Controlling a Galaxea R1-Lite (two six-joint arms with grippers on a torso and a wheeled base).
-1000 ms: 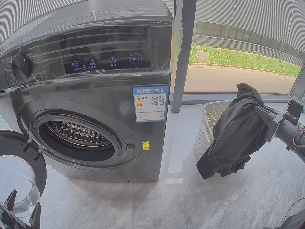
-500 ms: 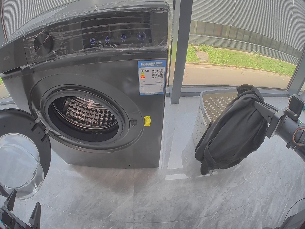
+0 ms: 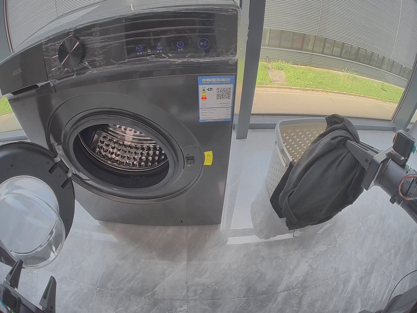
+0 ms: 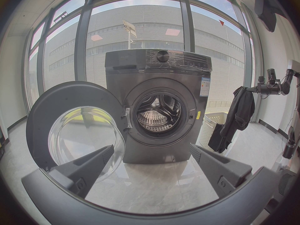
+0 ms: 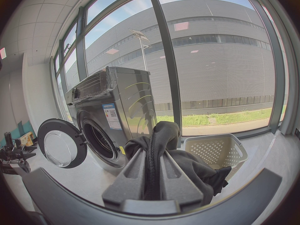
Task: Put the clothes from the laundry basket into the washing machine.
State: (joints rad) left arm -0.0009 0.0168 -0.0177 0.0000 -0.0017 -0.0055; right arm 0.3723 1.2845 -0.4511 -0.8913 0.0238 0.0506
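A dark grey garment [image 3: 323,179] hangs in the air from my right gripper [image 3: 352,146], which is shut on its upper fold [image 5: 153,160]. It dangles in front of the white laundry basket [image 3: 286,153] on the floor to the right. The grey washing machine [image 3: 143,109] stands at the left with its round door [image 3: 30,205] swung open and the steel drum [image 3: 126,151] exposed. Low at the near left, in front of the door, my left gripper [image 3: 30,281] stands open and holds nothing [image 4: 150,153].
A grey window pillar [image 3: 249,57] rises between the machine and the basket. Glass walls run behind both. Bare marble floor [image 3: 208,266] spreads in front of the machine and basket. The open door juts out toward my left gripper.
The head camera has moved, so the machine front and drum now show more fully. The garment stays in the right gripper, and its lower end has swung a little toward the basket.
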